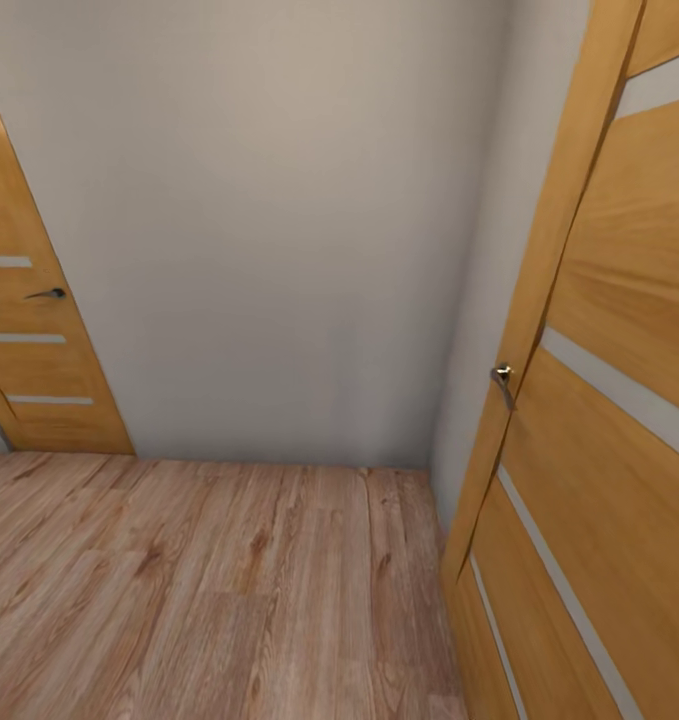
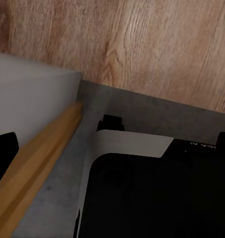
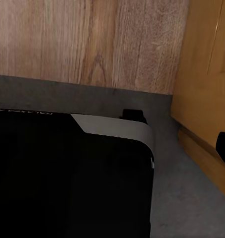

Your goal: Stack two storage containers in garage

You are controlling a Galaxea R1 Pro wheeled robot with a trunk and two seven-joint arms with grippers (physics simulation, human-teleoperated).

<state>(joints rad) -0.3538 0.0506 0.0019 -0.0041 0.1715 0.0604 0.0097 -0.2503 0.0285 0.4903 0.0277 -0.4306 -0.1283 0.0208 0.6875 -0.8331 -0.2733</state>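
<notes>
The two storage containers are out of view. A dark fingertip (image 2: 3,153) of my left gripper (image 2: 112,148) shows at the picture's edge, and a fingertip (image 3: 224,146) of my right gripper (image 3: 112,148) shows at the opposite edge. Both sets of fingers stand wide apart with nothing between them. Below them lie rough grey concrete floor (image 2: 52,198) and my black base (image 3: 67,183). The concrete (image 3: 191,198) meets light wood planks (image 3: 92,44) just ahead of the base.
Ahead, a plain beige wall (image 1: 279,250) closes a short stretch of wood plank floor (image 1: 229,600). A wooden door (image 1: 29,330) stands at the left. Another wooden door (image 1: 599,450), with a metal handle (image 1: 502,378), stands close on the right. Wooden door frame pieces (image 2: 37,168) flank the base.
</notes>
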